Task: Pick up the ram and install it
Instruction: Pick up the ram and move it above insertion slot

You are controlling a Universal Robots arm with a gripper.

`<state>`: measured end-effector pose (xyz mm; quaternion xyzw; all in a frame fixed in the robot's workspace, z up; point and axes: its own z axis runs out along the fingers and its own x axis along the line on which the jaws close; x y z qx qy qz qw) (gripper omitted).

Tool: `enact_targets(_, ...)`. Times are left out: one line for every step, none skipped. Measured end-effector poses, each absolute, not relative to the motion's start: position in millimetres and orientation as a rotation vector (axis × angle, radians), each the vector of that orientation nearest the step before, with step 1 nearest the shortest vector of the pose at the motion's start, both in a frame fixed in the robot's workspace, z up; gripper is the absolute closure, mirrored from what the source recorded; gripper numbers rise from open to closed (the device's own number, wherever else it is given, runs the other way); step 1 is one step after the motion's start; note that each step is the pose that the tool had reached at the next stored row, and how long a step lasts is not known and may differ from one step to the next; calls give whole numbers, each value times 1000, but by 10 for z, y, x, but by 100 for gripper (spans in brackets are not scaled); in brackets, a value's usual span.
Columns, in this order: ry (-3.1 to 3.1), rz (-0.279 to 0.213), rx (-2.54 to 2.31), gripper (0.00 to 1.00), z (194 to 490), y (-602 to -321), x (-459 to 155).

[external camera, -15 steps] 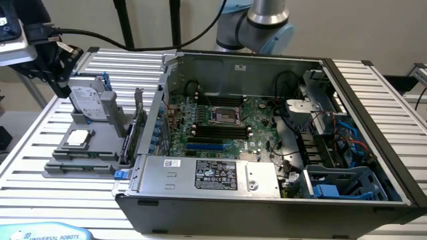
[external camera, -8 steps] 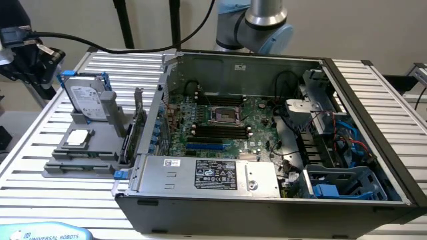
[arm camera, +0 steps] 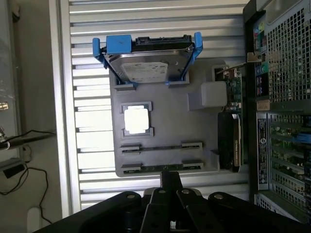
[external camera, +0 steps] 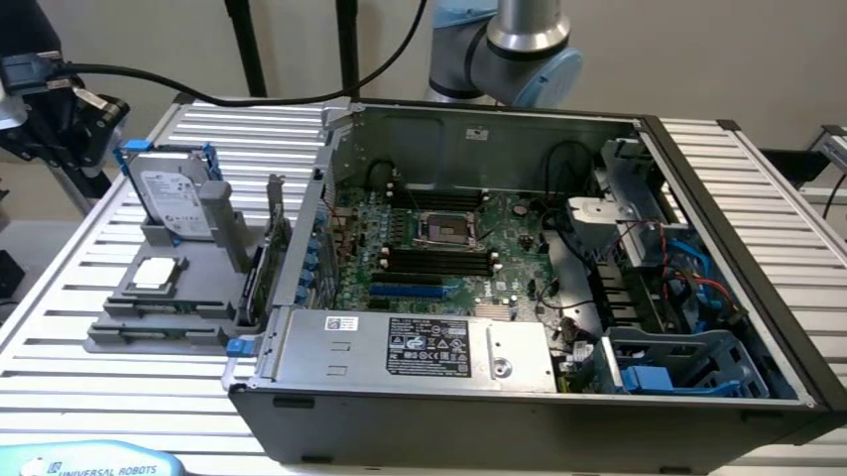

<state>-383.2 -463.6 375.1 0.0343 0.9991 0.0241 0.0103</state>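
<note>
Your claw hangs above the grey tray on the slatted table, jaws pressed together and holding nothing; in the wrist view its tips sit over the tray's edge at the ram end; the ram, a thin green stick seen edge-on, stands in the tray's outermost slot, closest to the claw and untouched; a second stick stands in the next slot inward, parallel to the first; further in, towards the tray's middle, a square chip lies flat in its recess; at the tray's far end the drive stands in its blue frame; along the tray's side a card stands on edge, between the tray and the open case; the case lies just beside the tray, to the exterior view's right of it, its board facing up and the arm rising behind it.
</note>
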Motion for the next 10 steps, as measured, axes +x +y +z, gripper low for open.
enact_targets(3118,75,107,89,3751,-4636,-3832)
enact_targets(3118,75,107,89,3751,-4636,-3832)
enact_targets(3118,75,107,89,3751,-4636,-3832)
enact_targets(3118,75,107,89,3751,-4636,-3832)
enact_targets(3118,75,107,89,3751,-4636,-3832)
enact_targets(3118,75,107,89,3751,-4636,-3832)
enact_targets(3118,75,107,89,3751,-4636,-3832)
enact_targets(3118,75,104,89,3751,-4636,-3832)
enact_targets(3119,75,89,89,3751,-4635,-3833)
enact_targets(3120,75,63,89,3751,-4635,-3833)
